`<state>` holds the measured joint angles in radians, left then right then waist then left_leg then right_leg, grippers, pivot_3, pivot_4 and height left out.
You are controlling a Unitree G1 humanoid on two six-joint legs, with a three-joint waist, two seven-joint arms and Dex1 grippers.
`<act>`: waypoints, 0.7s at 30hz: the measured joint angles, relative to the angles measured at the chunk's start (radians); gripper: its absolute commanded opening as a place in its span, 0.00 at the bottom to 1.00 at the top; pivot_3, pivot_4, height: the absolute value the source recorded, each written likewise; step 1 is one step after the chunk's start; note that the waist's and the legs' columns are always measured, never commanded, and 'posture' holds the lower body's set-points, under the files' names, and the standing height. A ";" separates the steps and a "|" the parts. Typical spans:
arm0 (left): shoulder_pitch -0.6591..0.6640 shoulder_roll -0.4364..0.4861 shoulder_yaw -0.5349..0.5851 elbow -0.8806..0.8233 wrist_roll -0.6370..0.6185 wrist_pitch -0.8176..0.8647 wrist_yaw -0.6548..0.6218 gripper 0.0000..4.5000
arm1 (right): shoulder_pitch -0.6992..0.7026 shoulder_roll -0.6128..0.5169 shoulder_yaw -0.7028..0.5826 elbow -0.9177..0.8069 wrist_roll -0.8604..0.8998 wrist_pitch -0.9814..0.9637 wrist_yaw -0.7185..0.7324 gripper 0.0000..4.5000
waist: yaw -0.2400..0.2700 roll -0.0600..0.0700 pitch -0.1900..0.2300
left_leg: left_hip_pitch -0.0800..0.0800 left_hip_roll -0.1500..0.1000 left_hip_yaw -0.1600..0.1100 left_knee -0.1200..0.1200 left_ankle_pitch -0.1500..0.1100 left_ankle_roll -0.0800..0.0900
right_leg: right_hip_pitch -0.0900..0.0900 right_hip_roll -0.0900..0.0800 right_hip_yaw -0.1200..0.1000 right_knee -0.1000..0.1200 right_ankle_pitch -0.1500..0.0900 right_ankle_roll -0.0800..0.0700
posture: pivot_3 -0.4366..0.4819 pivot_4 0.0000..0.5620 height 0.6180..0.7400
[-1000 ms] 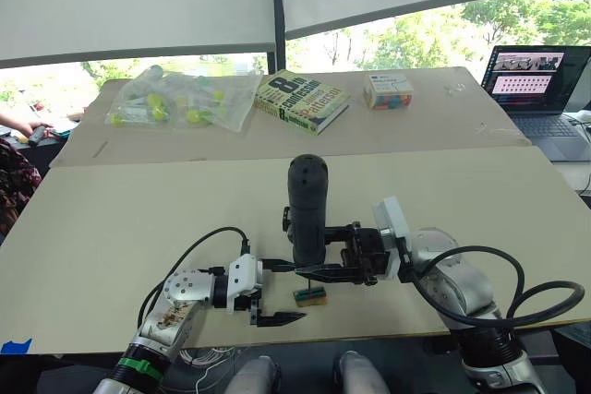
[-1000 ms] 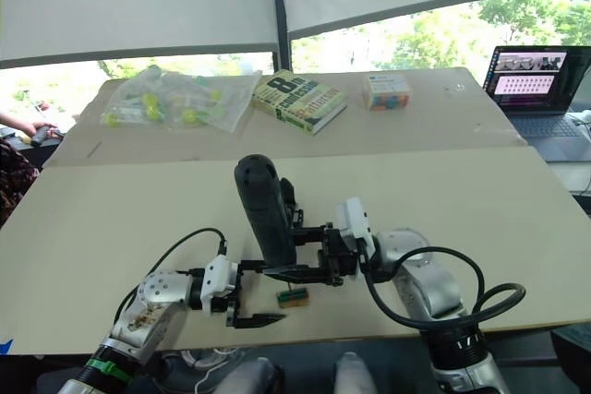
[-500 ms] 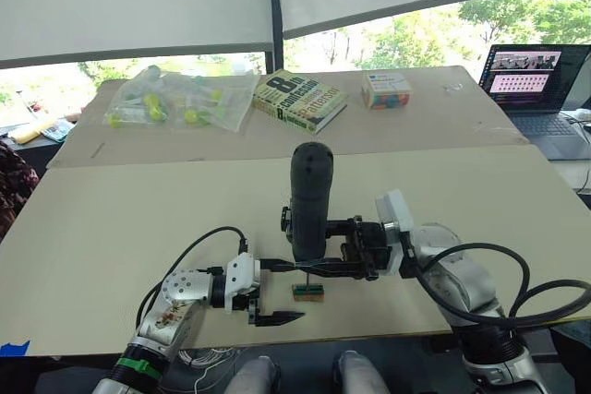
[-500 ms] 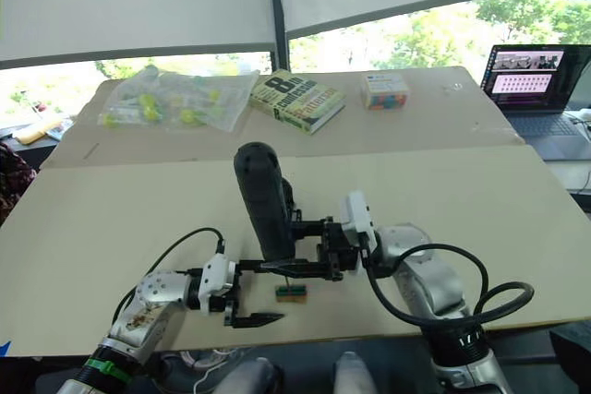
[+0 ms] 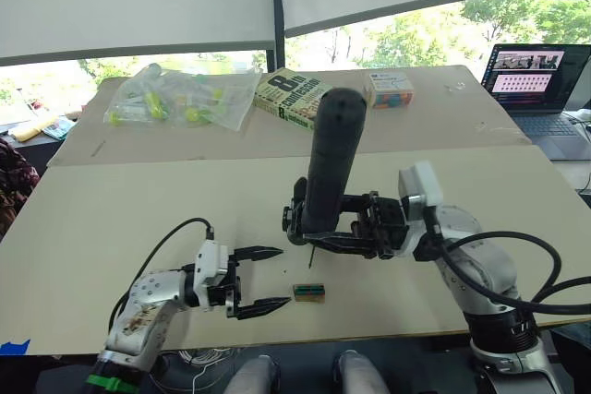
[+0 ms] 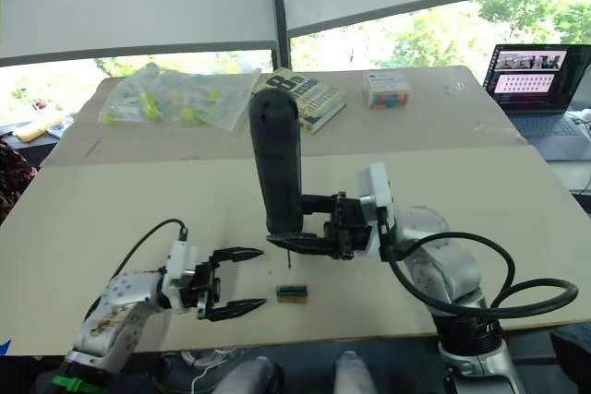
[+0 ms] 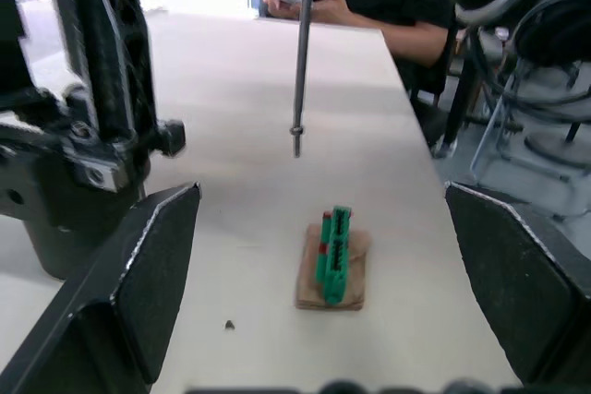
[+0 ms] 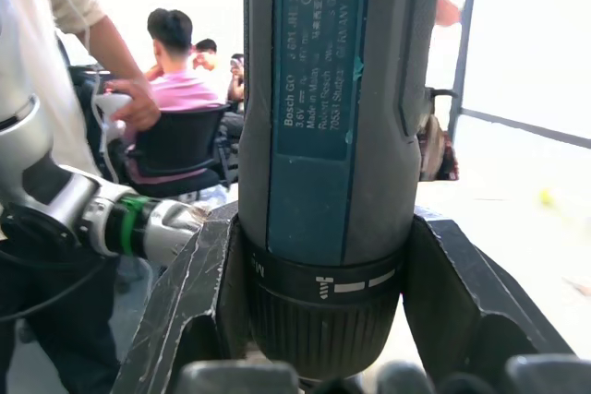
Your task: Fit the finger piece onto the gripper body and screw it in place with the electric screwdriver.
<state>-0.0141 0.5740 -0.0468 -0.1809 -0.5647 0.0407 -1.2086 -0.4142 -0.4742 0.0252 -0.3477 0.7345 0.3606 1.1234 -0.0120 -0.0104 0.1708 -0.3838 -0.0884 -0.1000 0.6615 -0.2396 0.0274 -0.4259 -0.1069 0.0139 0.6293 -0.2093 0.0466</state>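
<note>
Electric screwdriver (image 5: 331, 160) upright in right gripper's (image 5: 319, 239) closed fingers — left gripper (image 5: 261, 279) fingers spread wide, empty

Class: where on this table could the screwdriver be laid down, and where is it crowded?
Free: the near board left of the gripper body, and right of the right gripper towards the laptop. Crowded: around the green-and-brown block, and the back row with bag, book, box.
</note>
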 measured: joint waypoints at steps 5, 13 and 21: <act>0.030 0.057 0.109 -0.054 -0.090 0.109 0.040 0.99 | -0.005 -0.041 -0.062 -0.013 0.041 0.027 -0.032 0.43 | -0.001 0.000 0.000 | 0.000 0.000 0.000 0.000 0.000 0.000 | 0.000 0.000 0.000 0.000 0.000 0.000 | 0.48 0.27 1.00; 0.062 0.117 0.281 -0.050 -0.145 0.182 0.070 0.99 | -0.005 -0.116 -0.178 -0.014 0.096 0.057 -0.085 0.43 | 0.000 -0.001 0.001 | 0.000 0.000 0.000 0.000 0.000 0.000 | 0.000 0.000 0.000 -0.001 0.000 0.000 | 0.48 0.27 1.00; 0.053 0.119 0.264 -0.049 -0.101 0.187 0.087 0.99 | -0.015 -0.138 -0.209 -0.016 0.128 0.094 -0.125 0.43 | 0.001 0.000 0.001 | -0.001 0.000 0.000 0.000 0.000 0.000 | 0.000 0.000 0.000 -0.001 0.000 0.000 | 0.48 0.27 1.00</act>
<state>0.0386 0.6929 0.2175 -0.2297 -0.6662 0.2273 -1.1220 -0.4296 -0.6121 -0.1837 -0.3641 0.8622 0.4549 0.9984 -0.0108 -0.0109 0.1715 -0.3844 -0.0883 -0.0998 0.6614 -0.2396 0.0275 -0.4255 -0.1073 0.0139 0.6285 -0.2092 0.0464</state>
